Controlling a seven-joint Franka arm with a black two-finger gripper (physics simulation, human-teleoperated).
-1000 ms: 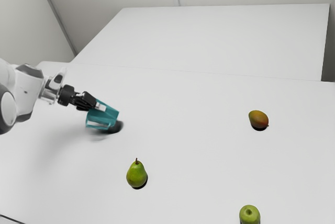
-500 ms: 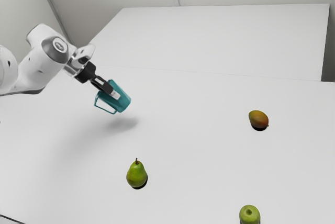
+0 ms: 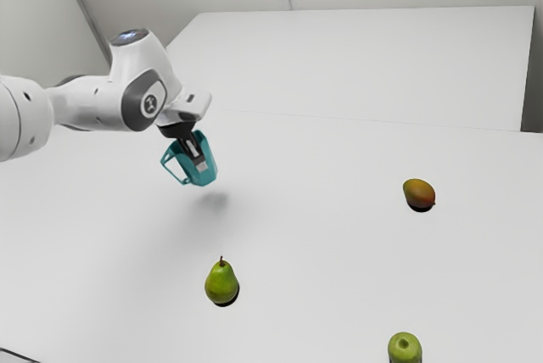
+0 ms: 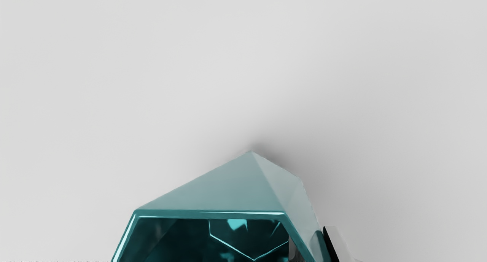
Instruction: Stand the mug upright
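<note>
- Mug [image 3: 204, 178]: held clear of the surface [image 3: 322, 244], below the hand of the arm [image 3: 144, 92]; a soft shadow [image 3: 214, 202] lies beneath it, apart from its base.
- Tool [image 3: 200, 161]: closed on the mug, pointing mainly downward. One finger [image 4: 336, 243] lies against the outer side of the wall near the rim [image 4: 209, 214]; a grey strip just within the wall is probably its partner. The grip thus appears to pinch the wall, with a narrow opening, though its exact width cannot be read.
- Long axis (key relation): the mug extends down and away from the tool, mouth toward the hand and base toward the surface. In the exterior view the axis leans modestly off vertical, the base displaced toward that view's right.
- Handle [image 3: 171, 173]: projects toward the exterior view's left, beside the body and off the path between base and surface.
- Coming move (judged): the mug is roughly mouth-up yet neither plumb nor supported; the remaining lean should be taken out by turning the hand, after which the mug can be lowered until its base sits flat.
- Hazard (judged): lowered at the present tilt, one edge of the base would touch first, and the mug could pivot in the grip or tip on release.
- Surroundings: pear [image 3: 222, 282], mango [image 3: 419, 193] and apple [image 3: 405, 348] rest well apart from the mug.
</note>
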